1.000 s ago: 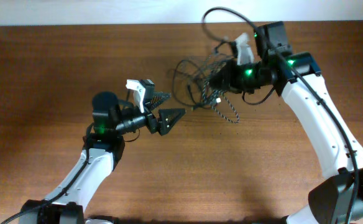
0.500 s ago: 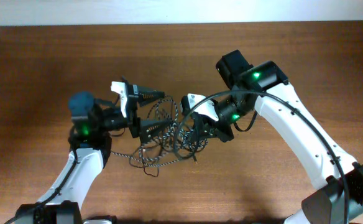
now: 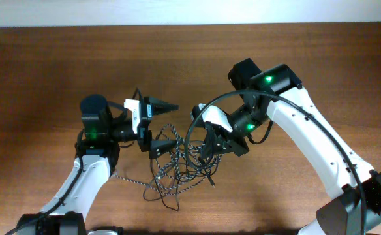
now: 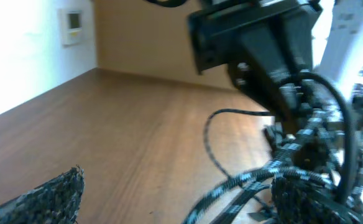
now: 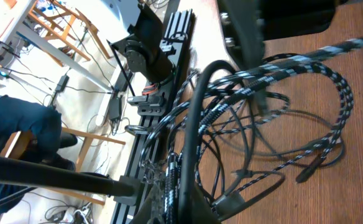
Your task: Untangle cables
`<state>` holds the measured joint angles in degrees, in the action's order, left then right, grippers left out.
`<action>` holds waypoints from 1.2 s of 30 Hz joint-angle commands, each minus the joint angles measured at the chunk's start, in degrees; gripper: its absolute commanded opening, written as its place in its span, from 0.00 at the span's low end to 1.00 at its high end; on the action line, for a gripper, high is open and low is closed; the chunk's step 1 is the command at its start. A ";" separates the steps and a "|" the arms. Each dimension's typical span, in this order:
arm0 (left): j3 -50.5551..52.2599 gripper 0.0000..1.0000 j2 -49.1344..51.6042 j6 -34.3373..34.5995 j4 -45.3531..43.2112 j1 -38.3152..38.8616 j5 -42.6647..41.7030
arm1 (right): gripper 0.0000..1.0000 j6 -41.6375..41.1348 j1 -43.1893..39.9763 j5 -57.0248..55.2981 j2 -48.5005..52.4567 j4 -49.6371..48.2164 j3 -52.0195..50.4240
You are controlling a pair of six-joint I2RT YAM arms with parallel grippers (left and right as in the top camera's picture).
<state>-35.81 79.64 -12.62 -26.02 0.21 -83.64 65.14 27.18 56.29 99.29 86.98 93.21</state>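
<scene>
Two cables (image 3: 179,162) tangled; right tool (image 3: 208,154) pinching them w/ left tool (image 3: 168,126) wide.

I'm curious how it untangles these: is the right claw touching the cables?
Touching. The right wrist view shows the cables pinched in the shut right gripper; overhead, the tangle gathers at its tip.

The desk (image 3: 47,78) is showing brown wood with fine straight grain and a soft satin sheen. The braided cable (image 4: 240,180) is wearing a woven, cloth-like black-and-white sheath, rough-looking, while the plain black cable (image 4: 231,112) is looking smooth and rubbery. The pads (image 4: 48,198) of the left tool (image 3: 164,127) are showing coarse, matt black texture. The right arm (image 3: 321,143) is gleaming in smooth white plastic.
</scene>
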 commanded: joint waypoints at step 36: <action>0.11 0.00 -0.13 26.64 -19.39 -12.83 -2.51 | 1.00 -57.35 -14.38 -11.78 -0.24 -19.02 0.55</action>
<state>-35.11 79.94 14.52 -45.10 -9.98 -86.83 0.84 12.84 33.69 99.29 67.40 93.19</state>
